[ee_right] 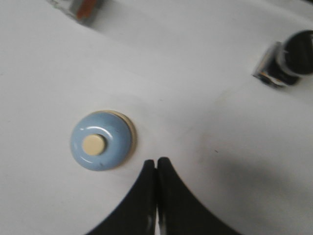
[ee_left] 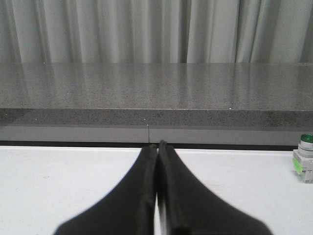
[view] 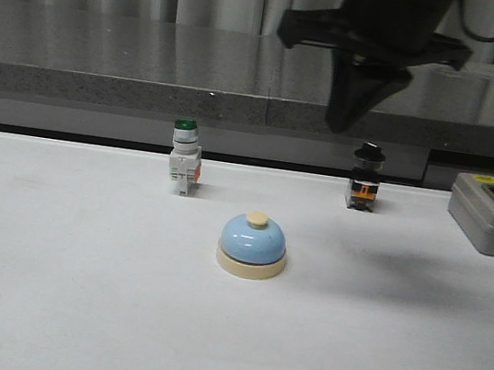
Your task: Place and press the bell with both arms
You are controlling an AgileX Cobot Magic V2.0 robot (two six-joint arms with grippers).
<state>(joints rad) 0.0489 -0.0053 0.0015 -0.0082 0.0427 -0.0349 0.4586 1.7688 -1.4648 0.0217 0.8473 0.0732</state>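
Sitting on the white counter (view: pixel 43 303), the bell (view: pixel 253 245) had other things around it. High above at 1 o'clock hung the right hand (ee_right: pixel 156 164), closed and empty. Dropping off-centre, it could miss the button (view: pixel 258 218) and push the bell away. The left hand (ee_left: pixel 157 147) was closed too.

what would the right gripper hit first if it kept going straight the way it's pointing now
Probably bare table. The shut right gripper points down from above, and its tips sit just beside the bell, not over the button. Depth is unclear, so it may graze the bell's rim.
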